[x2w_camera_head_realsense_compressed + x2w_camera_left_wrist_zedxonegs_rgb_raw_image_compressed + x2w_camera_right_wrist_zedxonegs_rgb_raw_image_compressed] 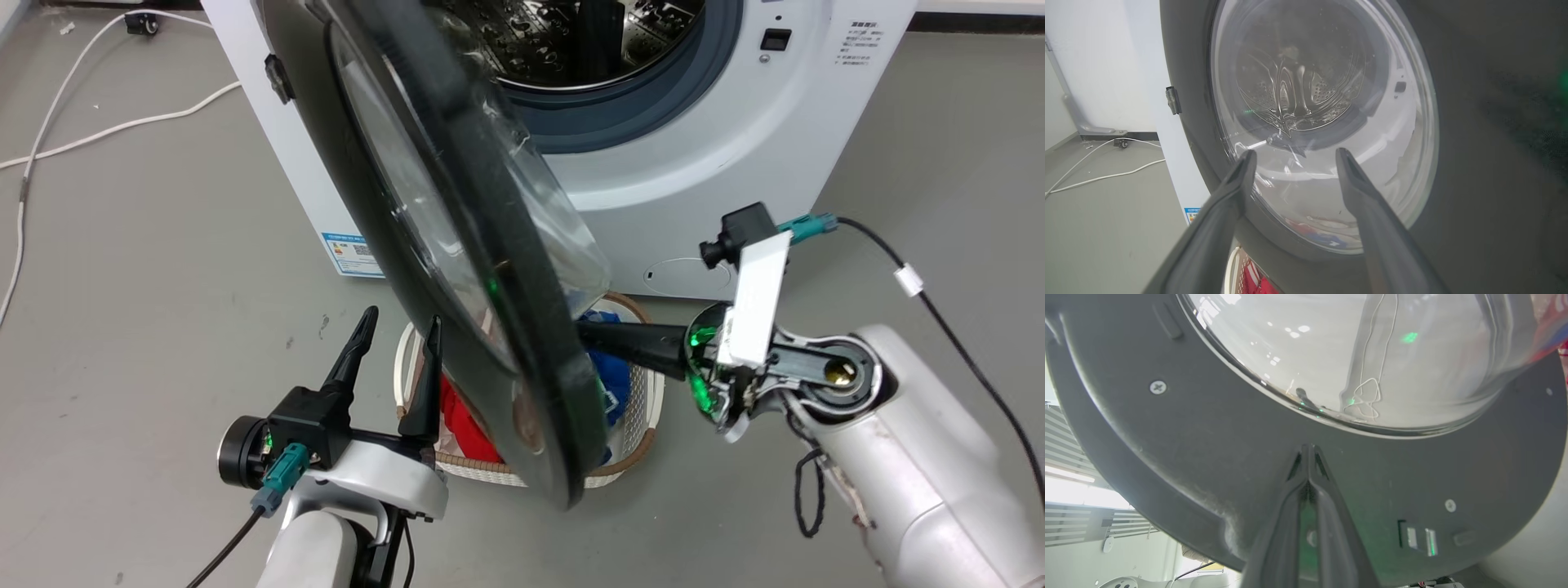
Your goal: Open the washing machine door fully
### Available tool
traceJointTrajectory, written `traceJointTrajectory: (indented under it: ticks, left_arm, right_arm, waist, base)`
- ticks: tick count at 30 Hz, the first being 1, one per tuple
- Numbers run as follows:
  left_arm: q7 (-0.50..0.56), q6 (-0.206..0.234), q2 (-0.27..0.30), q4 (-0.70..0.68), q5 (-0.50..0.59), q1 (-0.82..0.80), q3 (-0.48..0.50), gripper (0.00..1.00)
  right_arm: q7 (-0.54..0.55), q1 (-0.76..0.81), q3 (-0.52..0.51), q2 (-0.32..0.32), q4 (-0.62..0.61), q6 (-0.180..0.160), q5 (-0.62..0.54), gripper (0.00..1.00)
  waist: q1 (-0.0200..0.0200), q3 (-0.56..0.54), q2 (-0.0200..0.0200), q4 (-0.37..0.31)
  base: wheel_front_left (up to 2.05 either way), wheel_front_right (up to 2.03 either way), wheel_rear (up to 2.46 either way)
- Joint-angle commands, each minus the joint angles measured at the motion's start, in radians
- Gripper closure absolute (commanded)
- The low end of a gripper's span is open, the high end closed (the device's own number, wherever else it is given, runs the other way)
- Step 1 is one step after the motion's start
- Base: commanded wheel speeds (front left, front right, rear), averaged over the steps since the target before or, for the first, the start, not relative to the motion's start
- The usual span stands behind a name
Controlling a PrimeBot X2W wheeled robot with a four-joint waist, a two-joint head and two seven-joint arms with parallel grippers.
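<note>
Black right fingers (633, 343) pressed together, empty, tips against washing machine door (490, 269) inner face; left fingers (355, 351) spread, empty.

Door (502, 269): dark plastic rim, matt inner face, smooth clear glass bowl; drum (559, 41): shiny perforated metal; basket (645, 408): white plastic lattice, woven rim; floor (163, 286): matt grey.

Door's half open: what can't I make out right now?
Right gripper fingertips: hidden behind the washing machine door in head view.
Laundry basket: middle covered by the door, head view.
Door's top: cut off by head view's upper edge.
Machine's label text: too small, head view.
</note>
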Motion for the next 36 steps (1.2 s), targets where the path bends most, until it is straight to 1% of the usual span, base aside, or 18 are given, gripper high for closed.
traceJointTrajectory:
  ticks: [1,5,7,9,13,19,23,24,26,27,28,29,30,31,33,36]
  left_arm:
    - [-0.003,-0.001,0.000,-0.001,-0.004,0.013,0.003,0.00]
    - [-0.003,-0.005,0.000,0.006,-0.006,0.019,0.001,0.00]
    - [-0.003,-0.006,0.000,0.011,-0.009,0.022,0.002,0.00]
    - [-0.003,-0.006,0.000,0.013,-0.016,0.027,0.006,0.00]
    - [-0.003,-0.005,0.004,0.018,-0.021,0.048,0.021,0.00]
    - [-0.003,-0.005,0.010,0.030,-0.024,0.071,0.031,0.00]
    - [-0.003,-0.006,0.016,0.035,-0.029,0.088,0.036,0.00]
    - [-0.003,-0.006,0.016,0.035,-0.029,0.088,0.036,0.00]
    - [-0.003,-0.004,0.019,0.035,-0.031,0.095,0.037,0.00]
    - [-0.003,-0.003,0.020,0.035,-0.031,0.098,0.038,0.00]
    - [-0.002,-0.001,0.022,0.035,-0.031,0.101,0.040,0.00]
    - [-0.002,0.000,0.024,0.036,-0.031,0.106,0.041,0.00]
    - [-0.002,0.000,0.027,0.035,-0.032,0.108,0.043,0.00]
    - [-0.002,0.003,0.028,0.033,-0.034,0.111,0.044,0.00]
    - [-0.001,0.010,0.030,0.032,-0.033,0.116,0.045,0.00]
    - [0.002,0.021,0.040,0.027,-0.038,0.124,0.055,0.00]
  right_arm:
    - [-0.015,0.025,0.016,0.021,-0.019,0.000,-0.005,1.00]
    - [-0.057,0.045,0.031,0.038,-0.040,0.000,-0.007,1.00]
    - [-0.095,0.058,0.028,0.038,-0.051,0.000,-0.012,1.00]
    - [-0.148,0.069,0.016,0.037,-0.064,0.000,-0.026,1.00]
    - [-0.315,0.098,-0.029,0.037,-0.106,0.000,-0.080,1.00]
    - [-0.620,0.176,-0.095,-0.016,-0.152,0.000,-0.252,1.00]
    - [-0.797,0.246,-0.139,-0.083,-0.172,0.000,-0.385,1.00]
    - [-0.797,0.246,-0.139,-0.083,-0.172,0.000,-0.385,1.00]
    - [-0.886,0.278,-0.157,-0.125,-0.170,0.000,-0.479,1.00]
    - [-0.923,0.297,-0.169,-0.135,-0.167,0.000,-0.513,1.00]
    - [-0.949,0.315,-0.180,-0.143,-0.163,0.000,-0.544,0.85]
    - [-0.973,0.330,-0.193,-0.157,-0.159,0.000,-0.581,0.66]
    - [-0.994,0.342,-0.205,-0.175,-0.156,0.000,-0.624,0.07]
    - [-1.011,0.354,-0.218,-0.194,-0.150,0.000,-0.676,0.00]
    - [-1.036,0.383,-0.260,-0.199,-0.145,0.000,-0.758,0.00]
    - [-1.061,0.425,-0.349,-0.206,-0.153,0.000,-0.929,0.00]
  waist:
    - [0.0001,-0.002,0.0000,-0.004]
    - [0.0001,-0.014,0.0000,-0.011]
    - [0.0001,-0.022,0.0000,-0.015]
    - [0.0001,-0.028,0.0000,-0.022]
    - [0.0001,-0.052,0.0000,-0.039]
    - [0.0001,-0.096,0.0000,-0.056]
    - [0.0001,-0.123,0.0000,-0.066]
    - [0.0001,-0.123,0.0000,-0.066]
    - [0.0001,-0.133,0.0000,-0.070]
    - [0.0001,-0.137,0.0000,-0.071]
    - [0.0001,-0.142,0.0000,-0.073]
    - [0.0001,-0.147,0.0000,-0.075]
    - [0.0001,-0.150,0.0000,-0.076]
    - [0.0001,-0.154,0.0000,-0.077]
    - [0.0001,-0.159,0.0000,-0.079]
    - [0.0001,-0.164,0.0000,-0.081]
  base:
    - [0.00,0.00,0.00]
    - [0.00,0.00,0.00]
    - [0.00,0.00,0.00]
    - [0.00,0.00,0.00]
    - [0.00,0.00,0.00]
    - [0.00,0.00,0.00]
    - [0.00,0.00,0.00]
    - [0.00,0.00,0.00]
    - [0.00,0.00,0.00]
    - [0.00,0.00,0.00]
    - [0.00,0.00,0.00]
    - [0.00,0.00,0.00]
    - [0.00,0.00,0.00]
    - [0.00,0.00,0.00]
    - [0.00,0.00,0.00]
    - [0.00,0.00,0.00]
